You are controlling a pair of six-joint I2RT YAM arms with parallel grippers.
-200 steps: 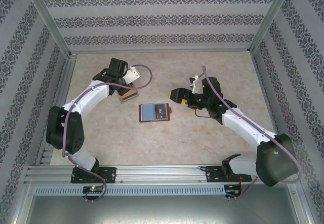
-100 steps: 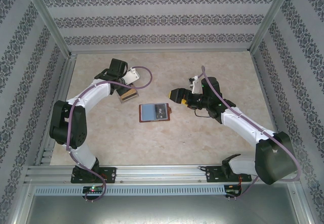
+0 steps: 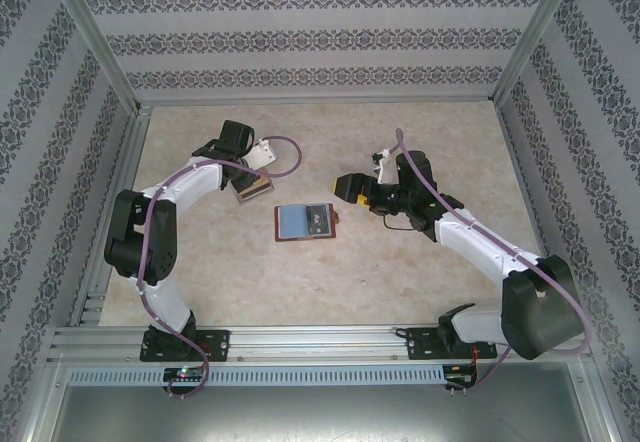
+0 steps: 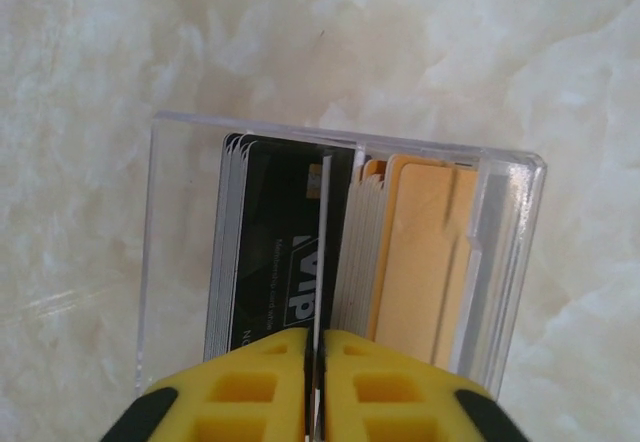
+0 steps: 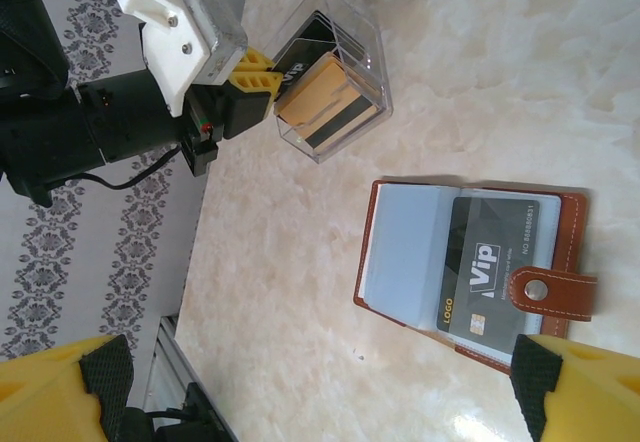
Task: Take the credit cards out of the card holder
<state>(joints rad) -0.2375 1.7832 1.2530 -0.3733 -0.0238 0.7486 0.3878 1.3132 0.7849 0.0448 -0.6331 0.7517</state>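
Note:
The brown card holder lies open in the middle of the table, blue-grey panels up, strap to the right. A dark Vip credit card sits in its right-hand pocket. My left gripper hangs over the clear plastic box. Its yellow fingers pinch the thin edge of a credit card standing upright between the black and gold stacks. In the top view this gripper is at the back left. My right gripper stands wide open with nothing in it, above and right of the holder.
The clear box stands left of the holder, packed with black cards and gold cards. Patterned walls and metal rails close the table in. Bare marble-look tabletop lies in front of the holder.
The left arm's elbow has swung inward and upward while its gripper stays at the box. The right arm has barely shifted. The holder has not moved.

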